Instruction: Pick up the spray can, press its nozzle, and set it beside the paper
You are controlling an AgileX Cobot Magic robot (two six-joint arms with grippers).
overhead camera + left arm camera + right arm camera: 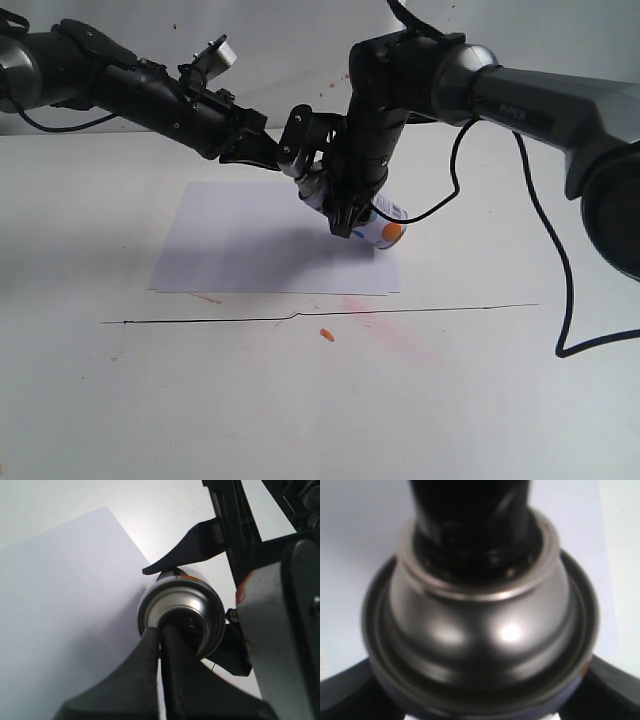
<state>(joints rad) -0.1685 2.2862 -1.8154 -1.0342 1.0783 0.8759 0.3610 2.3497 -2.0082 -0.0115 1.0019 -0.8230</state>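
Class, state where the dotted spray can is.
In the exterior view, the white dotted spray can hangs tilted in the right tool, over the right edge of the white paper sheet.

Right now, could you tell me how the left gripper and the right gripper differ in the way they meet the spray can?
The left gripper is shut, its tips together at the silver top of the spray can; the right gripper stands wide, clamped around the can's body. The left gripper meets it end-on, the right gripper from the side. Both touch the can, held tilted over the paper.
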